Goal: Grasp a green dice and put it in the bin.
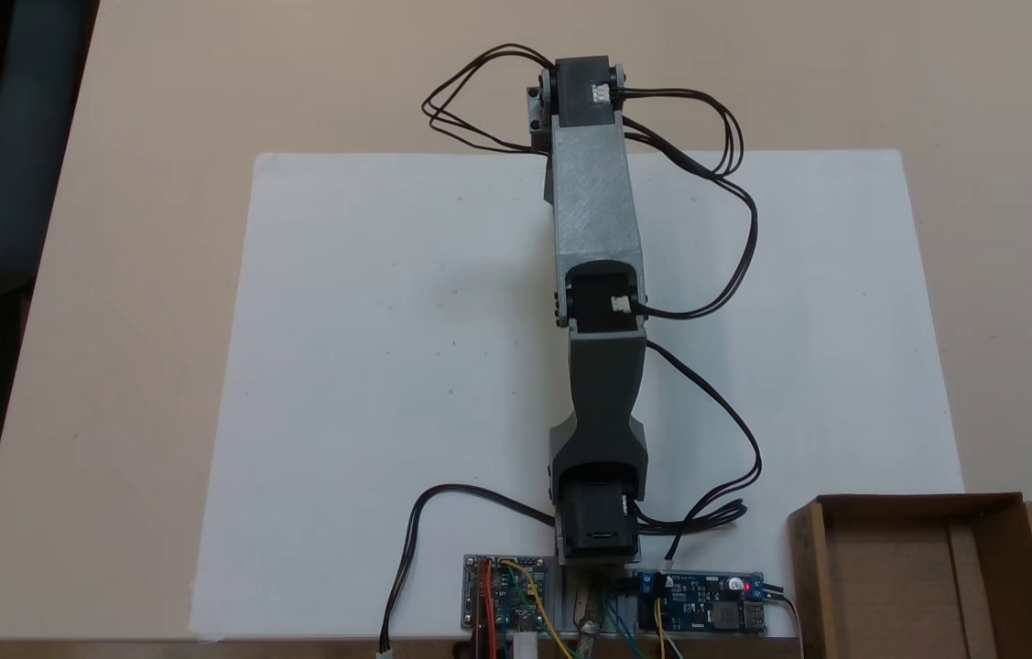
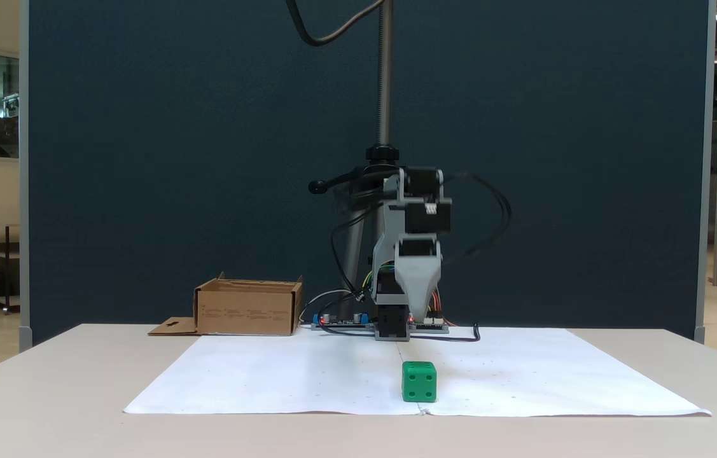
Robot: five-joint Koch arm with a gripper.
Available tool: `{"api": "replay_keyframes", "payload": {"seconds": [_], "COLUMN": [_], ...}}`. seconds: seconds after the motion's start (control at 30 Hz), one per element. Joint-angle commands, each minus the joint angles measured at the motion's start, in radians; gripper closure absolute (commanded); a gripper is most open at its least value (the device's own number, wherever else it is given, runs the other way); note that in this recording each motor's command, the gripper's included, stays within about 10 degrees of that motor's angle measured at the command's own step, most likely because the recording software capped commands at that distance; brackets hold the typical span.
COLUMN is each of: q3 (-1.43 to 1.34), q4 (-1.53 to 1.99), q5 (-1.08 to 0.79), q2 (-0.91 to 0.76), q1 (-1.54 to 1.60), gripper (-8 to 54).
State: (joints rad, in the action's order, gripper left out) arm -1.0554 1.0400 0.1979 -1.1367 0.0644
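**Dice still on the paper, arm stretched above it: risks before the grasp**

The small bright green plastic dice [image 2: 419,381] rests on the white paper sheet [image 2: 307,375] near the front edge, seen in a fixed view from the front. It shows a face with 4 pips. It touches nothing else. In the fixed view from above, the dice is hidden, I think under the far end of the grey arm [image 1: 596,238], which reaches out along the middle of the sheet.

The gripper [image 2: 417,304] hangs above and behind the dice in the front view, and it does not touch it. I cannot tell if the jaws are spread or pressed together, because they appear as 1 grey wedge shape.

The shallow brown cardboard bin [image 2: 248,308] stands at the left in the front view, near the robot base, well apart from the dice. In the view from above it is at the lower right corner [image 1: 983,567].

What can go wrong, in my judgement:
- The dice is small with rounded edges, so a descent off centre may push it away or tip it.
- The jaws may catch a corner only, and the dice can slip out during the carry.
- The loose black cables [image 1: 717,183] may drag when the arm swings to the bin.
- The bin walls are low but the gripper can hit the rim if it travels too low.
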Motion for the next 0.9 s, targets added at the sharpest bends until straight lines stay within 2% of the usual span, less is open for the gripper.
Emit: {"api": "replay_keyframes", "payload": {"seconds": [0.0, 0.87], "q3": [0.067, 0.097], "q4": [0.051, -0.063], "q5": [0.071, 0.074], "q2": [0.002, 0.201], "q1": [0.015, 0.008], "gripper": [3.3, 3.3]}}
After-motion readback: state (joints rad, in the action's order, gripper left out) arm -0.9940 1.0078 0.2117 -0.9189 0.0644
